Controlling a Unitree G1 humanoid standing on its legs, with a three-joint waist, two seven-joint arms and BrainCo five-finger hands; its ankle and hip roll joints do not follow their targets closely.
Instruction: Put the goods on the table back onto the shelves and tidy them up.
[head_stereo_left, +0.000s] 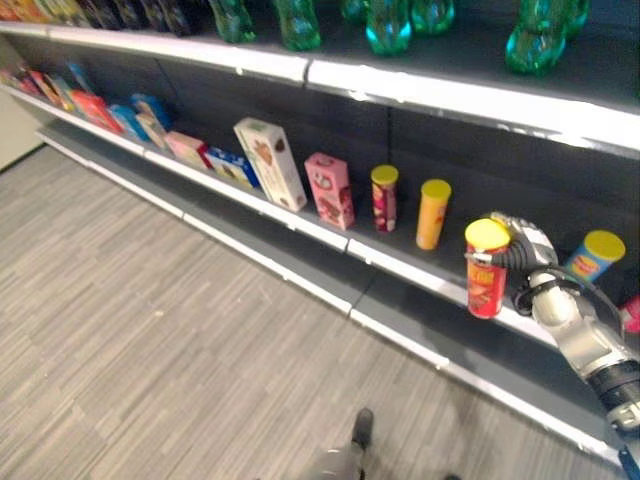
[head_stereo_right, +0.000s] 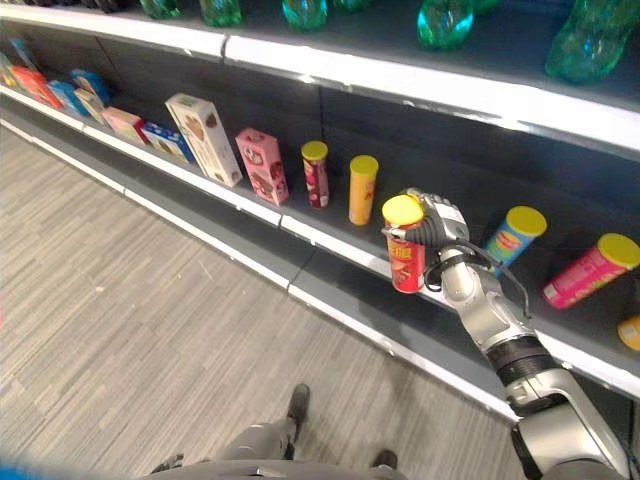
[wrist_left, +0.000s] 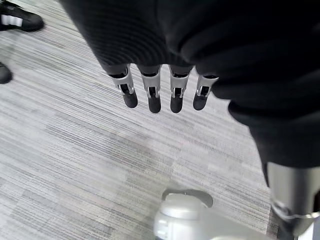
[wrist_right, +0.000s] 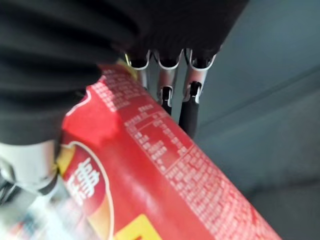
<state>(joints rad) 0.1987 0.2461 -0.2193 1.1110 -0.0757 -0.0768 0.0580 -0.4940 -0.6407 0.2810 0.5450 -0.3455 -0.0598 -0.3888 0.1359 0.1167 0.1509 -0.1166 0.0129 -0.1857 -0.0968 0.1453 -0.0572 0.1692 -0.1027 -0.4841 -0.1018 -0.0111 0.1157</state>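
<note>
A red crisp can with a yellow lid (head_stereo_left: 487, 268) (head_stereo_right: 406, 245) is held upright at the front edge of the middle shelf (head_stereo_left: 400, 262), with my right hand (head_stereo_right: 436, 226) shut on it from the right. In the right wrist view the red can (wrist_right: 155, 185) lies against the palm, fingers (wrist_right: 189, 107) curled past it. On the shelf to its left stand an orange can (head_stereo_left: 433, 213) and a dark red can (head_stereo_left: 384, 197). A blue can (head_stereo_right: 513, 238) and a pink can (head_stereo_right: 590, 270) stand to the right. My left hand (wrist_left: 160, 90) hangs over the floor with straight fingers, holding nothing.
Boxes line the middle shelf to the left: a pink box (head_stereo_left: 329, 189), a tall white box (head_stereo_left: 270, 162), several smaller ones (head_stereo_left: 150, 125). Green bottles (head_stereo_left: 390, 25) stand on the top shelf. A lower shelf (head_stereo_left: 300, 275) runs beneath. A person's shoes (wrist_left: 17, 20) are on the grey floor.
</note>
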